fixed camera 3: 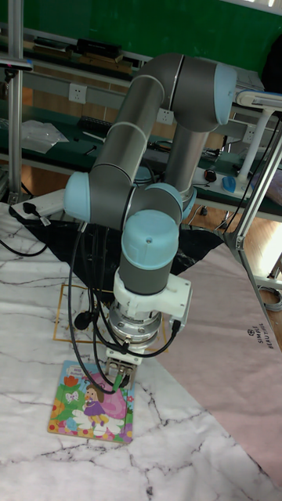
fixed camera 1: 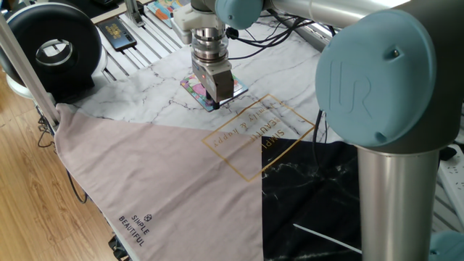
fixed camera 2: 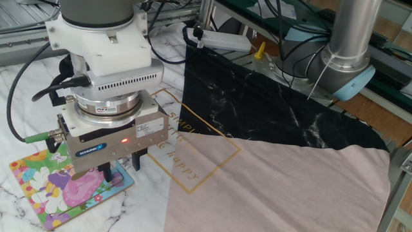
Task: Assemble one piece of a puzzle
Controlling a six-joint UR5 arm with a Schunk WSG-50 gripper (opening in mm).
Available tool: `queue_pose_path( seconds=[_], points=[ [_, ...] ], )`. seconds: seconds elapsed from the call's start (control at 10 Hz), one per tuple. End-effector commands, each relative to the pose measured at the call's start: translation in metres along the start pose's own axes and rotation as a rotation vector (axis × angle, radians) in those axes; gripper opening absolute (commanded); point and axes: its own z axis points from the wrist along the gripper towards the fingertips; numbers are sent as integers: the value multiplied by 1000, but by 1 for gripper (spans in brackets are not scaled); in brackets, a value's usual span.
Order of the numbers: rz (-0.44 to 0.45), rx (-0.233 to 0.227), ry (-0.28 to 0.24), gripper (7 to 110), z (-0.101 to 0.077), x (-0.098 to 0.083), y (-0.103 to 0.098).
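My tool (fixed camera 2: 120, 174) stands upright over the near corner of the puzzle (fixed camera 2: 38, 187), its two fingers (fixed camera 2: 105, 173) pointing straight down at the board's dark-blue edge. I hold it vertical because a flat piece has to go into its gap from directly above — a tilt would catch it on the neighbouring picture.

The piece itself I cannot find. The fingers stand a little apart, with no piece between them, so I record the tool's state as open. From the one fixed view the tool (fixed camera 1: 215, 93) sits low on the puzzle (fixed camera 1: 190, 85); I cannot say whether the tips touch it.

The puzzle (fixed camera 3: 74, 407) lies flat on the marble-patterned part of the surface (fixed camera 2: 19, 77), just beside the cloth's gold print (fixed camera 2: 193, 167) — clear of its folds, which keeps the board level under a downward press.

My judgement: this is not the seating step. The risk in that step is a slight misalignment, which would leave the piece riding on the edge.
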Motion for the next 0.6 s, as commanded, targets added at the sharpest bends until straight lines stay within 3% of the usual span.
queue_pose_path(
  seconds=[0.0,0.5],
  points=[
    [22,-10,-16,44,0,-3,5],
    [18,4,-13,44,5,-2,-1]
  ],
)
